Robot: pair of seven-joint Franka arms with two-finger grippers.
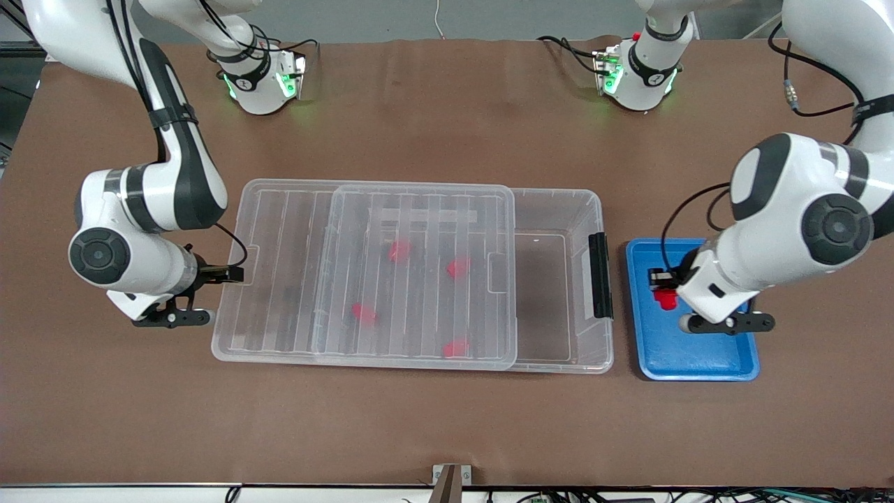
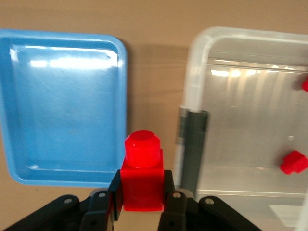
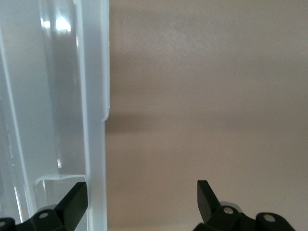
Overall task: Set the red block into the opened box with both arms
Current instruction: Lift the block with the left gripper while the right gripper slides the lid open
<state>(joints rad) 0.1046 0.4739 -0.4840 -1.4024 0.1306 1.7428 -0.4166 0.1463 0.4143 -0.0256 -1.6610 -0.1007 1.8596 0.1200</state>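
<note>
My left gripper (image 1: pixel 662 281) (image 2: pixel 142 186) is shut on the red block (image 1: pixel 667 300) (image 2: pixel 142 168), with a finger (image 2: pixel 115 192) pressed on either side and the stub pointing away from the palm. It hangs over the blue tray (image 1: pixel 698 363), at the side nearest the box. The clear box (image 1: pixel 559 197) (image 2: pixel 250 43) lies mid-table. Its ribbed lid (image 1: pixel 419 202) is slid toward the right arm's end, so the part by the black handle (image 1: pixel 599 276) (image 2: pixel 192 144) stands uncovered. My right gripper (image 1: pixel 227 274) (image 3: pixel 142 197) is open, astride the plastic edge (image 3: pixel 94 144) at that end.
Several other red pieces (image 1: pixel 399 251) lie in the box under the lid, two of them showing in the left wrist view (image 2: pixel 293 162). The blue tray (image 2: pixel 62 106) has nothing lying in it. Brown table surrounds the box and the tray.
</note>
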